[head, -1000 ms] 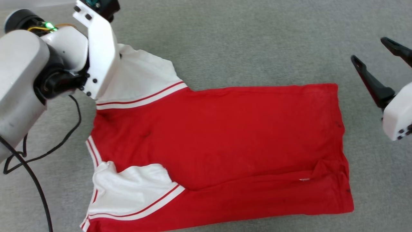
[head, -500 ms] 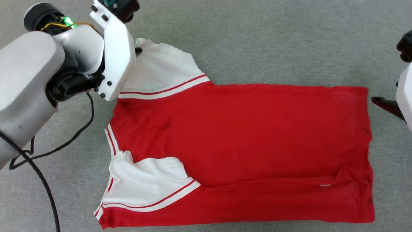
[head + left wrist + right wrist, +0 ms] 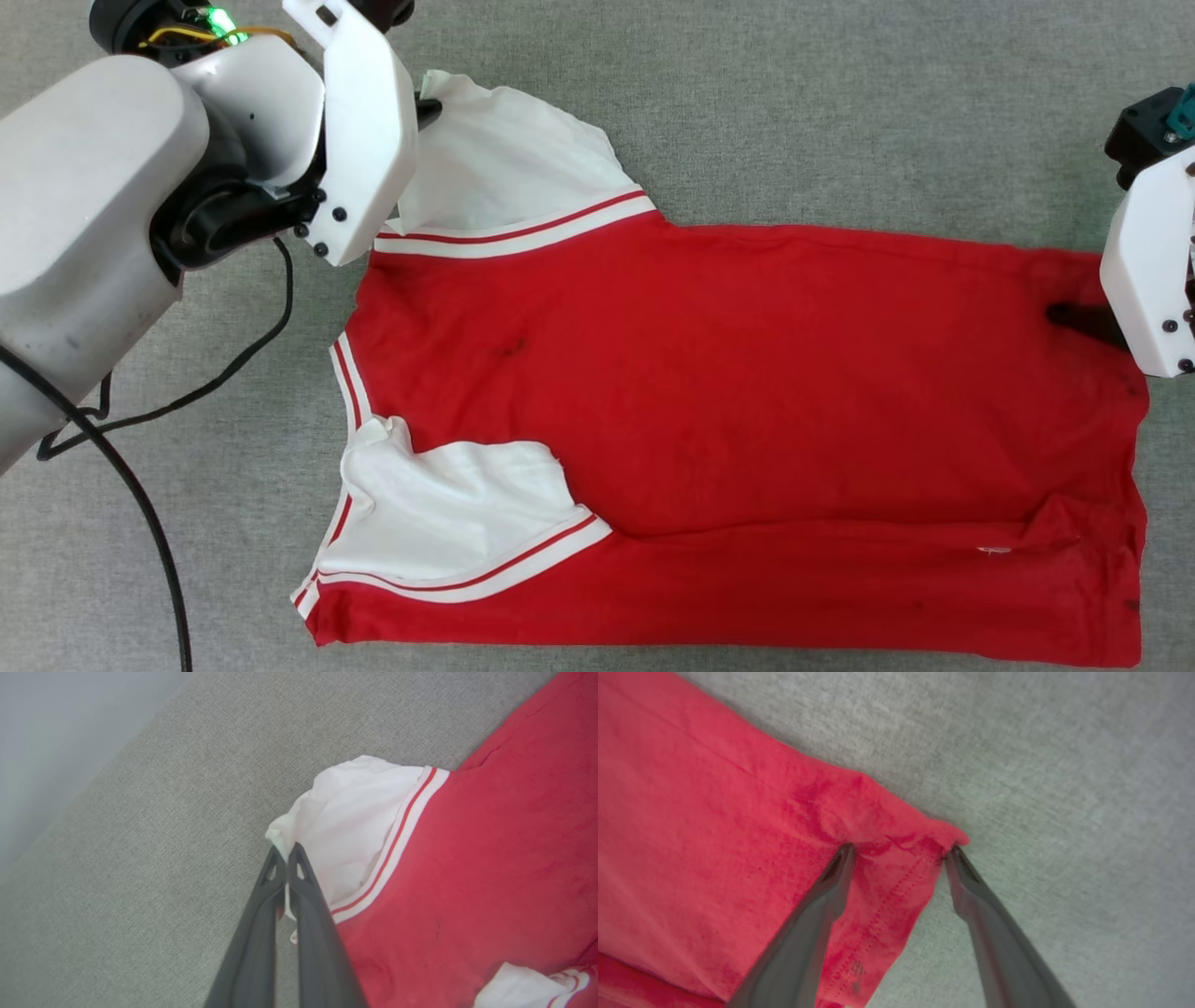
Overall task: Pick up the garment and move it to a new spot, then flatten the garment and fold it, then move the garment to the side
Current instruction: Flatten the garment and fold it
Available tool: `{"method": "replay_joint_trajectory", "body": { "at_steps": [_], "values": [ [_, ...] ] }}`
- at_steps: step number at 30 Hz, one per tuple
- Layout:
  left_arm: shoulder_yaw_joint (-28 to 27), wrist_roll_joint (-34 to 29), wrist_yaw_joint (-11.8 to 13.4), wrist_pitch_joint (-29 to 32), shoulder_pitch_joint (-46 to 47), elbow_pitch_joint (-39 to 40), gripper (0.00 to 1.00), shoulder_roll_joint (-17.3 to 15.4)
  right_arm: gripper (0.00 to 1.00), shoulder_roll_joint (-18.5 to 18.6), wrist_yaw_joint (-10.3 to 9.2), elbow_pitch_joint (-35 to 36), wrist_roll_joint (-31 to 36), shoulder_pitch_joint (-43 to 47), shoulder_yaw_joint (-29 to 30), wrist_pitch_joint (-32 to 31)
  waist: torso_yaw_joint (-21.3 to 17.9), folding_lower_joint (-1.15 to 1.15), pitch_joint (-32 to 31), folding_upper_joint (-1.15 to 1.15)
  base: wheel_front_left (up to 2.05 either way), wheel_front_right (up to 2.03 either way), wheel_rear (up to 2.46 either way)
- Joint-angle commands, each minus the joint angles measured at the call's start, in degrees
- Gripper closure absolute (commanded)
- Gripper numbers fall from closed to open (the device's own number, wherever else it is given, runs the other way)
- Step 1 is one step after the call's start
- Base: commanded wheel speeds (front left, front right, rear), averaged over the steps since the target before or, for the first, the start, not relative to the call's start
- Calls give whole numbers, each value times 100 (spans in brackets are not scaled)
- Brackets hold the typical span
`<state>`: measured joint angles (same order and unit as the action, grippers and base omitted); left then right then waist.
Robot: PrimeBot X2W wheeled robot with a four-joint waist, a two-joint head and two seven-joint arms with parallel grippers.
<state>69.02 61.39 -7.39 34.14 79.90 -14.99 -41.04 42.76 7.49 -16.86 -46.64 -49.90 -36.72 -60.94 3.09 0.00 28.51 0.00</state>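
Sleeve cloth is what your left gripper [image 3: 286, 851] has. Its two dark fingers are pressed together on the outer edge of the far white sleeve [image 3: 513, 168], with a sliver of white fabric showing between them.

You can see the garment [image 3: 747, 392] spread on the grey fabric surface [image 3: 794, 112], plain red face up. Its collar end is toward your left arm and its hem toward your right. The near white sleeve [image 3: 457, 513] is folded in over the red body, and a long crease runs along the near side.

Your right gripper [image 3: 899, 851] stands wide apart over the far hem corner. One fingertip [image 3: 843, 856] is down on the red cloth, which puckers around it. The other is just at the corner's edge, on the grey side. The corner lies between the two fingers, not clamped.

A black cable [image 3: 233, 364] trails on the surface beside your left arm, apart from the shirt.
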Motion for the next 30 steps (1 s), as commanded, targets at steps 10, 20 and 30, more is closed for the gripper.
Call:
{"method": "replay_joint_trajectory", "body": {
  "at_steps": [10, 20, 30],
  "values": [
    [180, 241, -2, -418, -139, -161, 100, -40, 100, -121, -2, -336, -197, 211, 77, 1017, -9, 0, -546, 0, 0, 0, 0],
    [344, 303, 0, -795, -1091, 373, 100, -578, 100, 92, -1, 12, -401, 950, -192, 2123, -120, 0, -1494, 0, 0, 0, 0],
    [396, 310, 298, -1035, -2300, 1201, 100, -1172, 100, 410, -1, 223, -631, 1747, -329, 2552, -146, 0, -2056, 0, 0, 0, 0]
  ]
}}
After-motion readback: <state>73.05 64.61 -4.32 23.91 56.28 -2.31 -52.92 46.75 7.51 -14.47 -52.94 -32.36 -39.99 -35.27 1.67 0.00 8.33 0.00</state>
